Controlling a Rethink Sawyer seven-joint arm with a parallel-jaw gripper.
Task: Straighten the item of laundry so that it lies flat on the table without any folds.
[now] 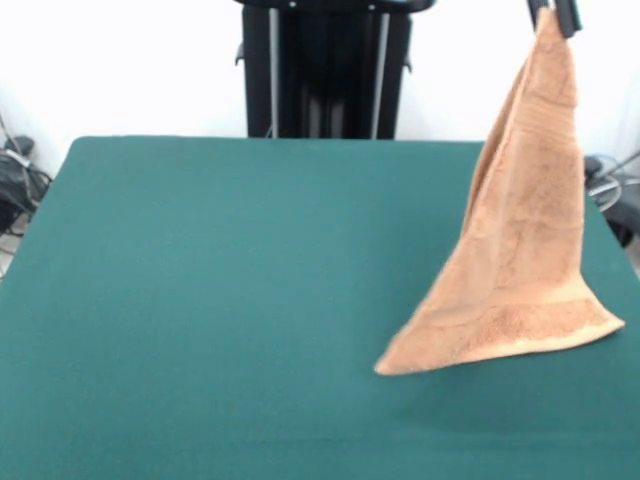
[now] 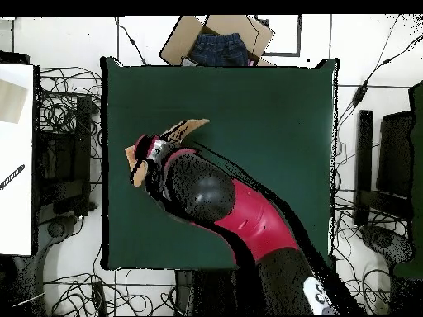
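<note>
1. Your gripper (image 1: 555, 14) sat at the top edge of the front view, well above the worktop (image 1: 220, 290), with its jaws clenched on one corner of the towel (image 1: 525, 250).
2. The towel hung from that corner as a tall draped cone, narrow at the top and spreading toward the bottom.
3. Its lower edge, with a woven band running just above it, met the worktop on the right side of the front view; you could see the left bottom corner touching the green surface, while the right corner reached toward the worktop's edge.
4. A long fold ran down the hanging cloth from the held corner, so the towel was not flat.
5. From overhead, the red and black arm (image 2: 248, 219) reached diagonally across the worktop and covered most of the towel; only tan scraps showed beside the wrist.
6. A cardboard box (image 2: 216, 37) holding dark blue fabric stood beyond the worktop's far edge in the overhead view.
</note>
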